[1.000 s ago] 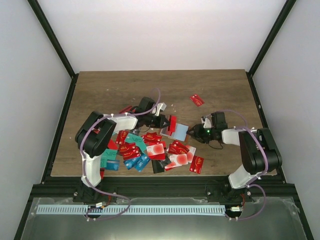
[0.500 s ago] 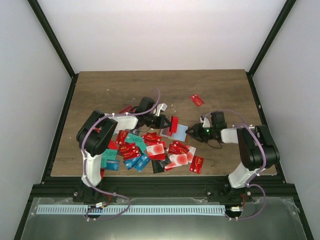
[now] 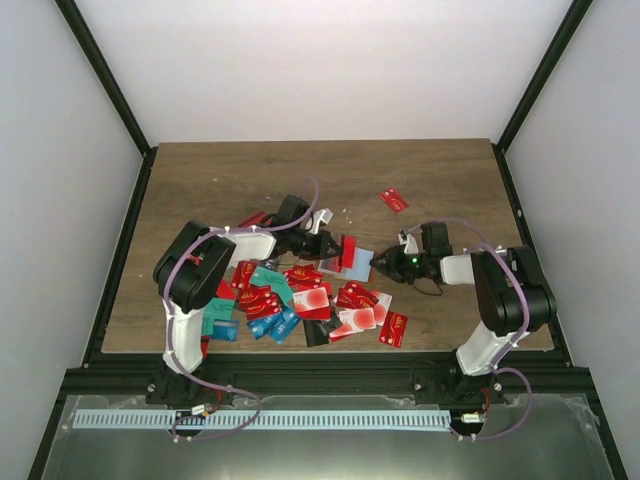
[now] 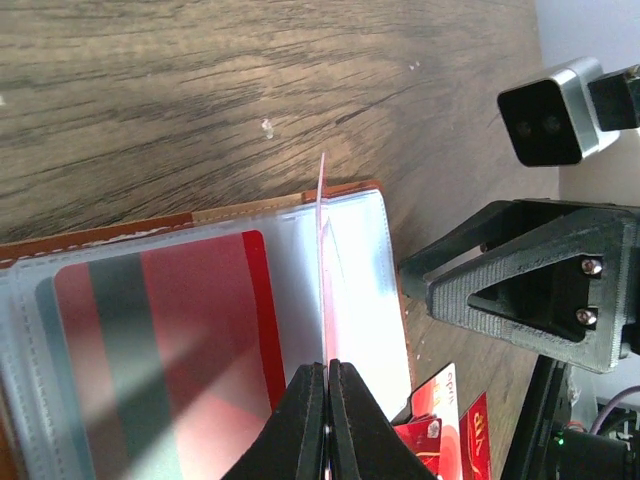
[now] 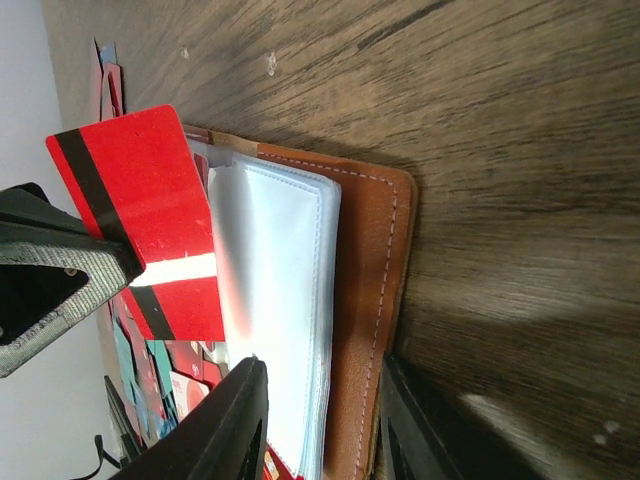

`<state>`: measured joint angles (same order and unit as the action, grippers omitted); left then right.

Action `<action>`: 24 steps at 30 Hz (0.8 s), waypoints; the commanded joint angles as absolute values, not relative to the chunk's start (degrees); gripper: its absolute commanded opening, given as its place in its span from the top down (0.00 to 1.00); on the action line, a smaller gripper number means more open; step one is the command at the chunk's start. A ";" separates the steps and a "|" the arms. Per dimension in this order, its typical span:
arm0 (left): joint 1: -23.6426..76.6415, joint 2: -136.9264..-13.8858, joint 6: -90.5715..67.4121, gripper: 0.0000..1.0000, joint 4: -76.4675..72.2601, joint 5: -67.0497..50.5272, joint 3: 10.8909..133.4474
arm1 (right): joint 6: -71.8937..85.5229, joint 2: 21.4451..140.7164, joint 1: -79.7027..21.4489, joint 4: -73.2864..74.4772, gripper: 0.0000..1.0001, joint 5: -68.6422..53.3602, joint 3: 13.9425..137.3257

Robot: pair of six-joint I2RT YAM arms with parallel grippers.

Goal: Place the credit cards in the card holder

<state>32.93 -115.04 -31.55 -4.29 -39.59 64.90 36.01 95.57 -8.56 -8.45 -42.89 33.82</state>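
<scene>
The card holder (image 5: 372,300) lies open on the wood, brown cover underneath and clear pale sleeves (image 5: 275,290) on top; one sleeve holds a red card (image 4: 170,330). My left gripper (image 4: 327,366) is shut on a red credit card (image 5: 150,220), held on edge over the sleeves and seen as a thin line (image 4: 323,270) in the left wrist view. My right gripper (image 5: 320,385) straddles the holder's near edge, one finger on the sleeves and the other against the cover. From above, the left gripper (image 3: 330,245) and right gripper (image 3: 378,266) meet at the holder (image 3: 360,268).
Several loose cards (image 3: 300,295), mostly red with some teal and blue, are heaped in front of the holder toward the table's near edge. A single red card (image 3: 394,200) lies apart at the back right. Black frame posts edge the table.
My right gripper has slid left onto the holder's edge and its jaws have narrowed. The left gripper and its red card have shifted slightly right over the holder.
</scene>
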 commanded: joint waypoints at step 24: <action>31.29 -118.71 -27.03 0.96 13.14 -40.31 69.71 | 36.09 99.91 -8.17 -7.48 0.67 -42.61 35.51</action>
<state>31.38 -116.55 -31.00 5.82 -39.20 68.47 36.03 97.84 -8.45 -9.52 -44.99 35.09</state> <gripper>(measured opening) 0.041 0.333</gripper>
